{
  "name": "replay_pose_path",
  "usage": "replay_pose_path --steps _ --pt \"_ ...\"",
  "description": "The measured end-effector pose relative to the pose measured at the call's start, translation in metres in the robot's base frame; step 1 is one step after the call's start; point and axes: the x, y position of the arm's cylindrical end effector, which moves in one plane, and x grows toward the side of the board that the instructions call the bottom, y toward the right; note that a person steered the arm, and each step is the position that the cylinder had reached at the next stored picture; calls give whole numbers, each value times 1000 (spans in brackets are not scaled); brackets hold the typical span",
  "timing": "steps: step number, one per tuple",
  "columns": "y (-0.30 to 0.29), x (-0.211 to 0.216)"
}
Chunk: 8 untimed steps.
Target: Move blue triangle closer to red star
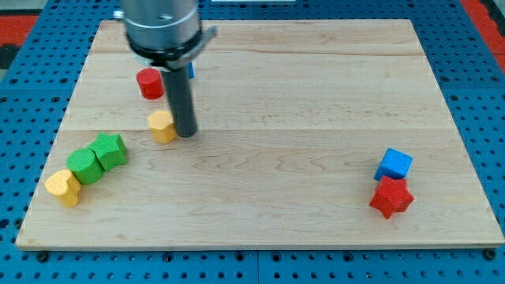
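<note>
My tip (186, 132) rests just right of a yellow block (162, 125), with no fingers on the rod to judge. The blue triangle (190, 69) peeks out behind the rod near the view's top, well apart from the red star (391, 198) at lower right.

Pale wooden board (316, 118), smooth grain; dark matt rod (180, 95); blue perforated base (24, 118)

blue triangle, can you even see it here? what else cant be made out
- Blue block: camera view, only a sliver shows behind the arm's housing, so its shape cannot be told.
- Arm's housing: cut off by the view's top edge.
- My tip: it stands just right of the yellow block; contact cannot be told.
- Red block: in plain view beside the rod; shape clear, a cylinder.
</note>
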Motion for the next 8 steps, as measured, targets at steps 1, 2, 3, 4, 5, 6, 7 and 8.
replay_pose_path --steps 1,2,3,4,5,6,7,8 --pt "-52 -20" --pt "-55 -82" --pt "-74 -96" --pt "-79 -127" --pt "-50 -150" --pt "45 -137" --pt "66 -93" --pt "32 -97"
